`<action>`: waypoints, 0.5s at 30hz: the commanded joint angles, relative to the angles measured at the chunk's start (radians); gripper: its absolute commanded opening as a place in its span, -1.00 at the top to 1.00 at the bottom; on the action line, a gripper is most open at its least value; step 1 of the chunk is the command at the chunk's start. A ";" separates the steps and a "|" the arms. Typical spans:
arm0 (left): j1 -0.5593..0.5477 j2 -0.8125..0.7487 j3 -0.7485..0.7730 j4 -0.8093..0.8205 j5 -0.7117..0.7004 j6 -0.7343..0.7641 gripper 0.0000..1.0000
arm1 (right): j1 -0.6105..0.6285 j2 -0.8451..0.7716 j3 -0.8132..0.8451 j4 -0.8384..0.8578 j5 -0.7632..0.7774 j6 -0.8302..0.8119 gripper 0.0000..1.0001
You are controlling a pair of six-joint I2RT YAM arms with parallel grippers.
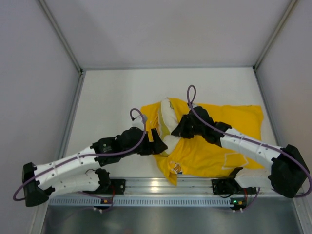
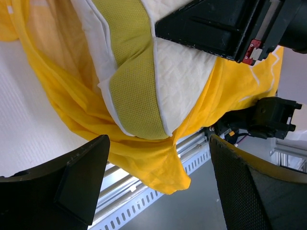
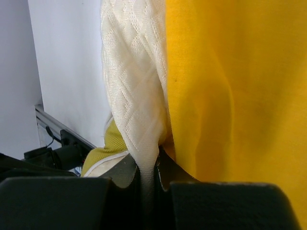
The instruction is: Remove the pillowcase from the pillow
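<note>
The yellow pillowcase (image 1: pixel 219 141) lies across the table's front half, still round most of the pillow. The cream pillow (image 1: pixel 169 117) sticks out of its left opening, with an olive mesh band (image 2: pixel 134 76) along its edge. My right gripper (image 1: pixel 184 127) is shut on a fold of the cream pillow (image 3: pixel 139 96), with yellow cloth (image 3: pixel 235 96) beside it. My left gripper (image 1: pixel 157 146) is open just left of the opening; its fingers (image 2: pixel 72 182) stand wide apart, empty, above a hanging flap of pillowcase (image 2: pixel 153 167).
A metal rail (image 1: pixel 161 187) runs along the table's near edge, with the arm bases on it. Grey walls (image 1: pixel 34 73) enclose the white table (image 1: pixel 117 92) on the left, back and right.
</note>
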 commanded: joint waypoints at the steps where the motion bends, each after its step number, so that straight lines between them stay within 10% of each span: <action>1: -0.011 0.019 0.003 0.034 -0.051 0.012 -0.75 | 0.008 0.001 0.086 0.122 -0.031 0.036 1.00; 15: -0.020 0.108 0.000 0.092 -0.080 0.040 -0.69 | 0.009 -0.055 0.034 0.182 -0.118 0.074 1.00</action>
